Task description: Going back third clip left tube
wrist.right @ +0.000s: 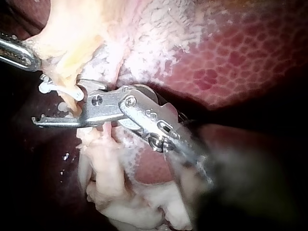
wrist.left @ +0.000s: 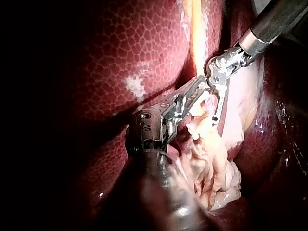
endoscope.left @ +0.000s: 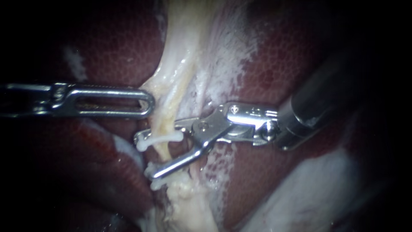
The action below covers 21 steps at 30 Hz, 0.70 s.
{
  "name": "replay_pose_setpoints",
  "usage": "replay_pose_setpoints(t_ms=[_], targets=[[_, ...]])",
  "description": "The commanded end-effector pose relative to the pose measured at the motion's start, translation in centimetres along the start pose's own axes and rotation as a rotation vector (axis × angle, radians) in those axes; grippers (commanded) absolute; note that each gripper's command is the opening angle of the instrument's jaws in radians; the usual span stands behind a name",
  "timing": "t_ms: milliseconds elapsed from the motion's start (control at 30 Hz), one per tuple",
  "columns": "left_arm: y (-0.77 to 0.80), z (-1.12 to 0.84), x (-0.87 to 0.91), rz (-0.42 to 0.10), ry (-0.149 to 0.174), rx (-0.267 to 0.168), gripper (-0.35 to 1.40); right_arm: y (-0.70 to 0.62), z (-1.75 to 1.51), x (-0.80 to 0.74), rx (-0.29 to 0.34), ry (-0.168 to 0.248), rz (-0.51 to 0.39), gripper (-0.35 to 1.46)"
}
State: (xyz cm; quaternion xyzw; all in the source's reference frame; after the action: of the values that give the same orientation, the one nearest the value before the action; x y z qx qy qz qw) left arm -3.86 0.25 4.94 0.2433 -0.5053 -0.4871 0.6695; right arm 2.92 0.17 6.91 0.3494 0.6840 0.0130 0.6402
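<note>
The slotted silver left instrument (endoscope.left: 146, 101) pinches the pale yellowish tube (endoscope.left: 171, 111) at its left edge. The steel right instrument (endoscope.left: 146, 157) straddles the tube with spread jaws, beside two white plastic clips (endoscope.left: 159, 139). I judge clipping done and the pull-back not yet made.
</note>
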Motion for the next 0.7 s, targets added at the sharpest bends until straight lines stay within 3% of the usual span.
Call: replay_pose_setpoints(t_ms=[33,333,467,700], targets=[[0.0,0.0,0.0,0.0,0.0,0.0,-0.35,0.01,0.0,0.0,0.0,-0.003,-0.005,0.53],[0.0,0.0,0.0,0.0,0.0,0.0,-0.35,0.02,0.09,0.03,-0.036,0.001,-0.008,0.54],[0.0,0.0,0.0,0.0,0.0,0.0,-0.35,0.0,0.11,0.08,-0.071,0.036,0.063,0.53],[0.0,-0.01,0.0,0.0,0.0,0.0,-0.35,0.0,0.06,0.09,-0.111,0.049,0.165,0.53]])
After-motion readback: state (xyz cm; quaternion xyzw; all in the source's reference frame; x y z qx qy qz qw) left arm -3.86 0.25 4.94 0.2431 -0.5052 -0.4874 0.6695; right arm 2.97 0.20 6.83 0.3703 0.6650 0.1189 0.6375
